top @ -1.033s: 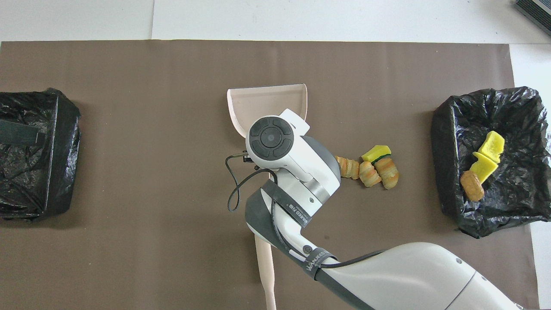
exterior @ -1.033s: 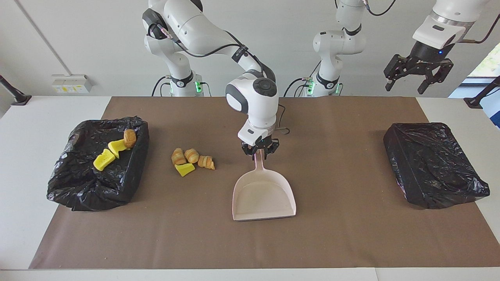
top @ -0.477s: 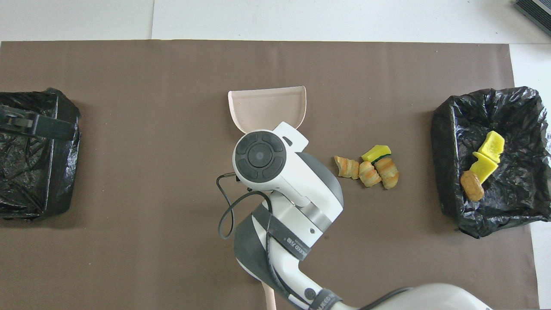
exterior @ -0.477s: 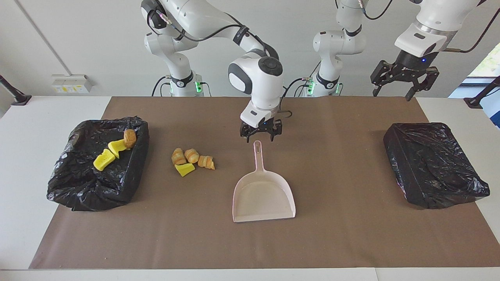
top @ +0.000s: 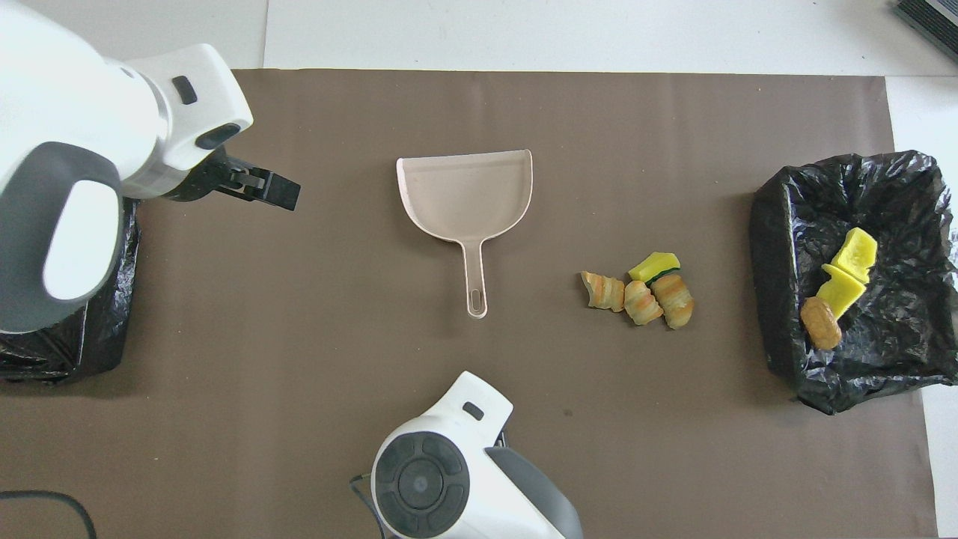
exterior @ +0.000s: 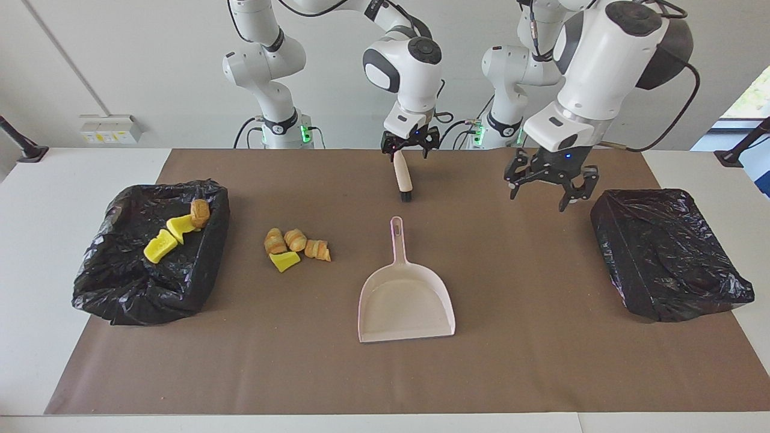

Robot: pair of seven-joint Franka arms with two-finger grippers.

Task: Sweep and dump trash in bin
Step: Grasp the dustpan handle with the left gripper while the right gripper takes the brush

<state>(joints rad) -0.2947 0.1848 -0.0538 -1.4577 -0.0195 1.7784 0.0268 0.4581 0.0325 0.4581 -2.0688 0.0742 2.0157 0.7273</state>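
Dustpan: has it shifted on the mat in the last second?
No. The dustpan lies flat in the same spot, its handle tip as close to the loose trash pile as before; only the right gripper has left it.

a robotics lab, by every sign. two white franka arms (exterior: 264, 66) bolted at the edge of a white tabletop (exterior: 54, 198), green status lights glowing at their bases, black cables looping off the joints. plain white wall (exterior: 138, 60) with a small socket box (exterior: 108, 128) and a slanted conduit. brown paper sheet (exterior: 511, 355) spread flat as a work surface. staged props rather than real mess: foam trash (exterior: 295, 246) in a tidy cluster, a pale pink dustpan (exterior: 406, 300), two bins lined with black bags (exterior: 668, 258). black camera-stand feet (exterior: 24, 150) at the tabletop's corners.
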